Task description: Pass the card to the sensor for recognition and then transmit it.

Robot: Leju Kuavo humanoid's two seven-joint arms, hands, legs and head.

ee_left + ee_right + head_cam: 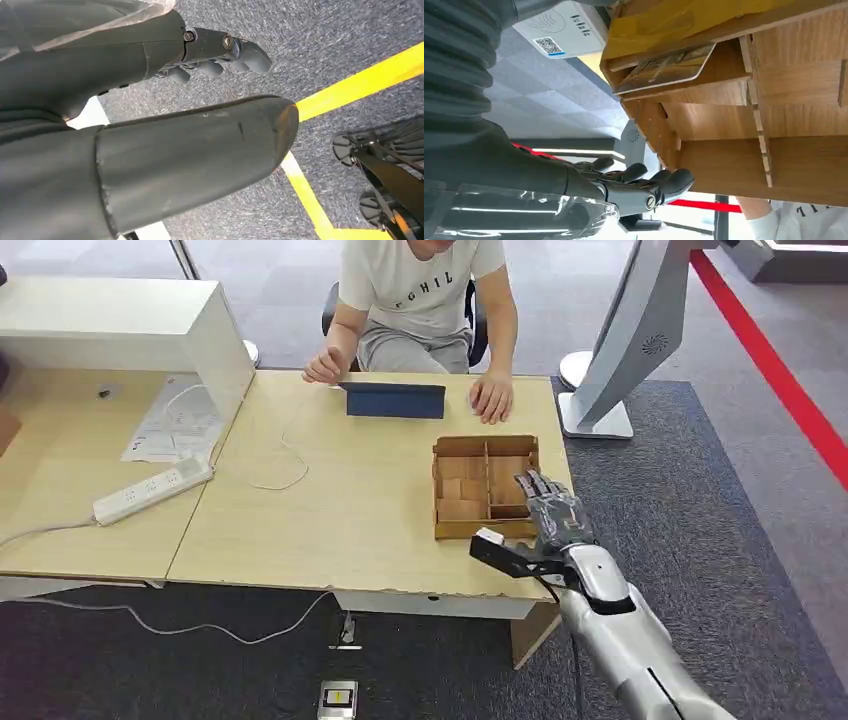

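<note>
The card (664, 67) is found lying in a compartment of the wooden box (485, 485), at the right of the table (330, 510), across which a person (425, 300) is seated behind a blue device (395, 400); the white device with a QR code beside the box is judged to be the sensor. The left hand (220, 52) is seen hanging over carpet, fingers loosely curled, nothing grasped. The right hand (550, 515) is held released at the box's near right corner, fingers spread, apart from the card. For a sound pickup, the fingers should be lowered squarely into the card's compartment, clear of the dividers, and the card pinched by an edge.
</note>
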